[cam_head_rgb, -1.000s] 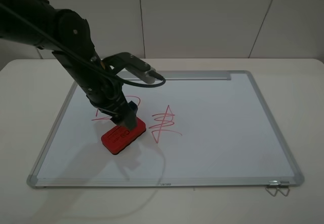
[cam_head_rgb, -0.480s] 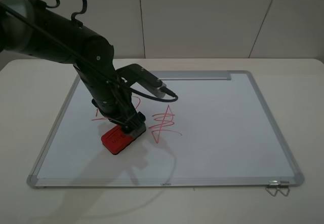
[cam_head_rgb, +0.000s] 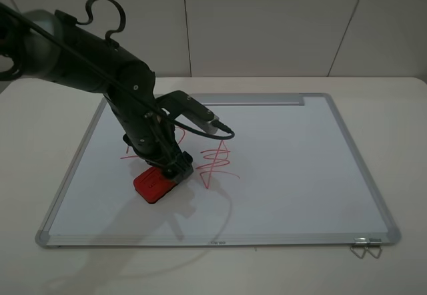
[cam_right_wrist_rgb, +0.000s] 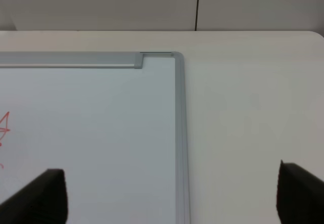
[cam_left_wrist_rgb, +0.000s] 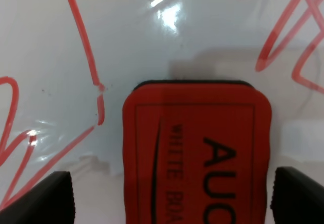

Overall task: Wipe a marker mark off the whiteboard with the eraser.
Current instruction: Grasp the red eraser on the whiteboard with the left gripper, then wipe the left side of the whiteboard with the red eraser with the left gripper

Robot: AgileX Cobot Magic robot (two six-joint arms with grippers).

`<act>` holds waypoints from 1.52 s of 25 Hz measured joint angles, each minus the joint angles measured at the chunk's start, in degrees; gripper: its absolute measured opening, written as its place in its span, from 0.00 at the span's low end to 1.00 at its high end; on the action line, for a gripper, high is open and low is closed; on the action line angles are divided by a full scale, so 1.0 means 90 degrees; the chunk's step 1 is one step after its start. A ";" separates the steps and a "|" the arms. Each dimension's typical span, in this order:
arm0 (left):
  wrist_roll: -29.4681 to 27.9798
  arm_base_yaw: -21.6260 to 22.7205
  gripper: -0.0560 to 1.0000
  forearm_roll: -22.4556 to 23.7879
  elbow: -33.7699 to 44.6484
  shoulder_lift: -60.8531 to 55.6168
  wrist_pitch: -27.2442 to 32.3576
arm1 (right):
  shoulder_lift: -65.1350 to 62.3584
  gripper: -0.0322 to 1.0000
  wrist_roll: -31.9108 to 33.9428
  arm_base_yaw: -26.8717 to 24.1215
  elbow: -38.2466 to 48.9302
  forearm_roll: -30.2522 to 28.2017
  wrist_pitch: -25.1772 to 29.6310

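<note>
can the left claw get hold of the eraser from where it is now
Probably yes. The left claw is open with a finger on either side of the eraser, which lies flat on the whiteboard with nothing between them.

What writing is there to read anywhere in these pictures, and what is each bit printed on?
"AUC": large dark letters on top of the red eraser, cut off by the edge of the left wrist view.
"WHITE BOA": a smaller line beside it on the same eraser, also cut off and slightly blurred.
Small print on the near frame of the whiteboard: too small to read.
</note>
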 joint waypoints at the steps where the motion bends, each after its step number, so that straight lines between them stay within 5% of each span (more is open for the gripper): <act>1: 0.0000 0.0000 0.78 0.0000 0.0000 0.0041 -0.0005 | 0.0000 0.72 0.0000 0.0000 0.0000 0.0000 0.0000; 30: 0.0000 0.0000 0.78 -0.0251 0.0000 0.0184 0.0067 | 0.0000 0.72 0.0000 0.0000 0.0000 0.0000 0.0000; 35: 0.0000 0.0000 0.60 -0.0265 0.0000 0.0184 0.0067 | 0.0000 0.72 0.0000 0.0000 0.0000 0.0000 0.0000; 38: 0.0000 -0.0008 0.59 -0.0243 0.0000 0.0184 0.0067 | 0.0000 0.72 0.0000 0.0000 0.0000 0.0000 0.0000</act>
